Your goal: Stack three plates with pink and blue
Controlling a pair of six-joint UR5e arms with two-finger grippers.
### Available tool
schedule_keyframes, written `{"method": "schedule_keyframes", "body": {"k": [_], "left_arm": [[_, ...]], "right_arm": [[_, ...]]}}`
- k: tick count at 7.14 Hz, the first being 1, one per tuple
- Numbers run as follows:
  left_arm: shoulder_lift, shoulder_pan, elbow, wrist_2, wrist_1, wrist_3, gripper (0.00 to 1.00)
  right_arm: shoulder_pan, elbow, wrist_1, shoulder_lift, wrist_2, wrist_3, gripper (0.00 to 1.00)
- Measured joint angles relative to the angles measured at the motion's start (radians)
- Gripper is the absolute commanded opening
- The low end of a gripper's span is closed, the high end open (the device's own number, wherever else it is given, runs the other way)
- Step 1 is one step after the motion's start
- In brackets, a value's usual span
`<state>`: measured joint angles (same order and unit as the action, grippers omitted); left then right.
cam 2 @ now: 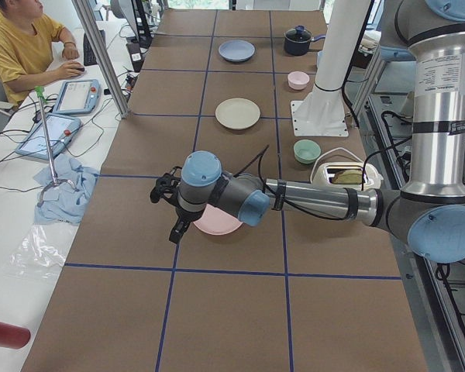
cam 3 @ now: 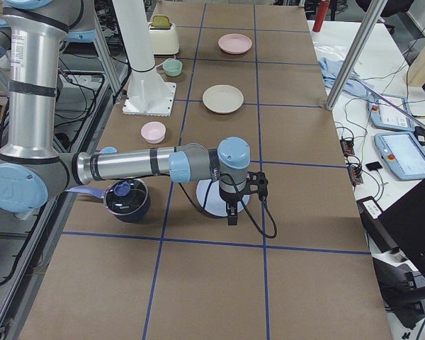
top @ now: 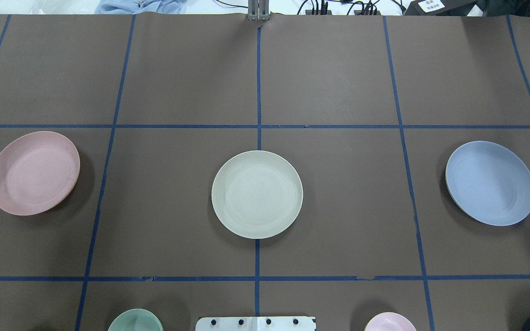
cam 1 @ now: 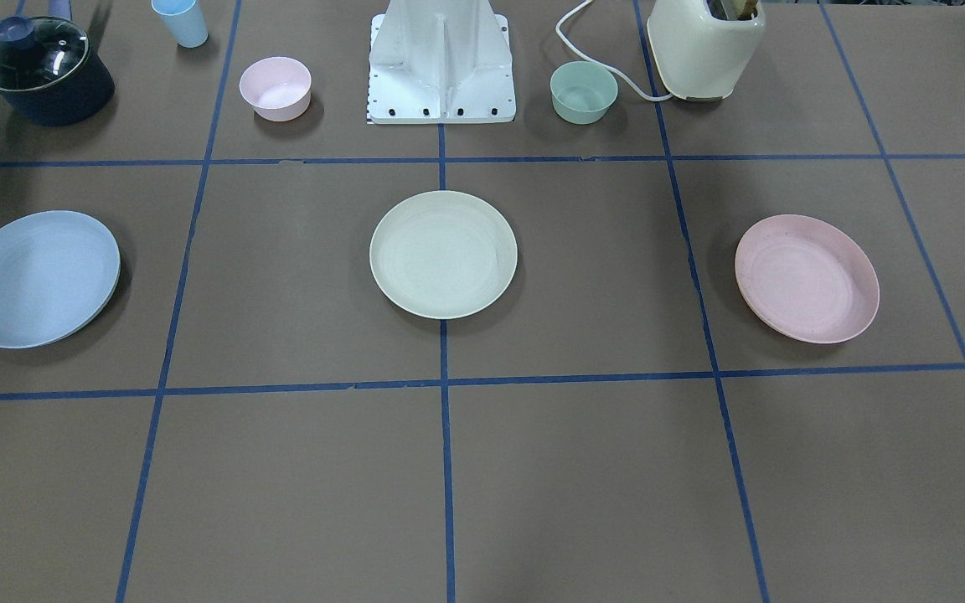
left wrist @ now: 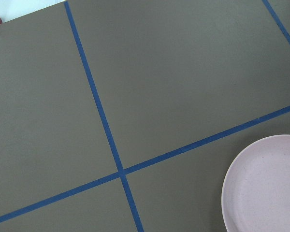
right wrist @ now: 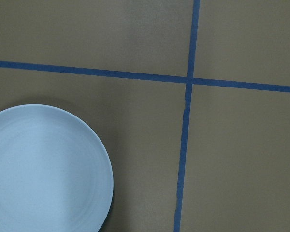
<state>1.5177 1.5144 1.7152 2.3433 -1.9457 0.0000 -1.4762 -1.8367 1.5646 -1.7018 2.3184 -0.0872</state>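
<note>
The cream plate [top: 256, 194] lies flat at the middle of the table, straddling the centre tape line; the pink plate [top: 34, 173] lies well apart from it on the robot's left and the blue plate [top: 490, 183] well apart on the robot's right, so the three form a row and none is stacked; the left gripper [cam 2: 178, 231] hangs above the table at the edge of the pink plate, and the right gripper [cam 3: 230, 212] hangs likewise by the blue plate; both show only in the side views, and their fingers are spread; each wrist camera catches only part of its plate at the frame's edge; nearer the robot's white base [cam 1: 441, 63] stand a small pink bowl [cam 1: 275, 88], a small green bowl [cam 1: 584, 92], a light blue cup [cam 1: 181, 21], a dark pot with a glass lid [cam 1: 43, 71] and a cream toaster [cam 1: 704, 46] with a white cord; a white label [top: 433, 5] on a black box beyond the far edge carries print too small to read, as does the sticker on the left arm's upright section [cam 2: 442, 70]; the table [top: 338, 69] is covered in matte brown paper ruled into squares with blue tape; beside it a person in a yellow shirt [cam 2: 19, 46] sits at a white bench with control tablets, cables and a blue cloth [cam 2: 66, 190].
</note>
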Motion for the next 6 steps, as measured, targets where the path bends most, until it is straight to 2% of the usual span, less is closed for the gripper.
{"method": "schedule_keyframes", "body": {"k": [6], "left_arm": [[0.000,-0.026,-0.023,0.006,0.001,-0.006,1.00]], "right_arm": [[-0.004,-0.015,0.000,-0.019,0.042,-0.002,1.00]]}}
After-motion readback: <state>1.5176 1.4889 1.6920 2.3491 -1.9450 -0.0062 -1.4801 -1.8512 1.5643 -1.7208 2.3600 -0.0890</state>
